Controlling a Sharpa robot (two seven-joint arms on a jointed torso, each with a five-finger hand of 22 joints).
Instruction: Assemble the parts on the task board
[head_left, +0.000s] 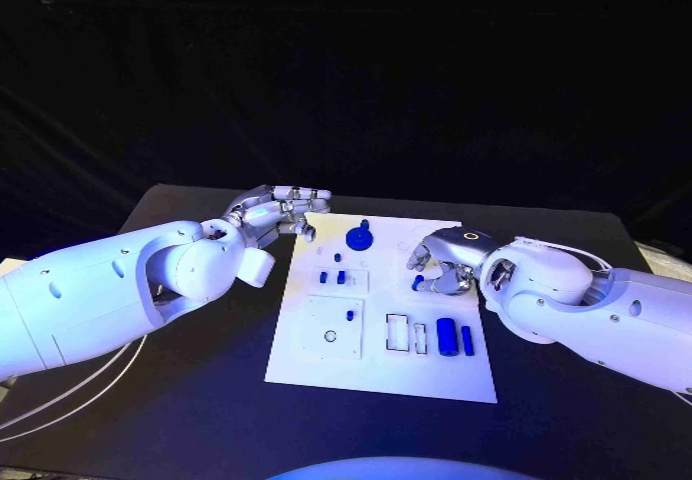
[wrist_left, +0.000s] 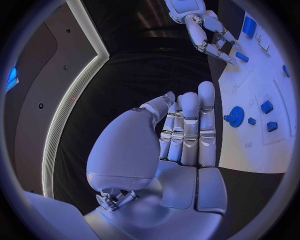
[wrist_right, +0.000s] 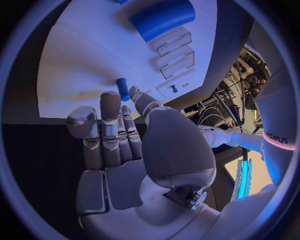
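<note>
— Where does the white board (head_left: 378, 375) sit?

— In the middle of the black table (head_left: 173, 420), long side running away from the robot. The blue parts are spread over it. A blue gear (head_left: 359, 238) stands near the far edge, with two small blue pieces (head_left: 333, 277) just in front of it, closer to the robot.

— And nearer the robot?

— A fat blue cylinder (head_left: 447, 335) lies on the right side of the board, and a thinner blue bar (head_left: 467, 339) lies just beside it. To their left are narrow rectangular slots (head_left: 398, 332), then a square recessed plate (head_left: 332, 328) with a small hole in it.

— What is the right hand doing?

— The right hand (head_left: 446, 262) is over the board's right edge, about level with the gear, fingers bent down toward the surface. A short blue peg (wrist_right: 122, 89) lies right at its fingertips (wrist_right: 135, 93). The wrist view shows the peg between the thumb tip and the other fingers, but I cannot tell whether it is actually pinched or only touched.

— And the left one?

— The left hand (head_left: 274, 213) is at the board's far left corner, beside the gear. Its fingers (wrist_left: 189, 131) are straight and pressed side by side, the thumb lying alongside them, and there is nothing in it. It looks to be off the board, over the dark table.
</note>
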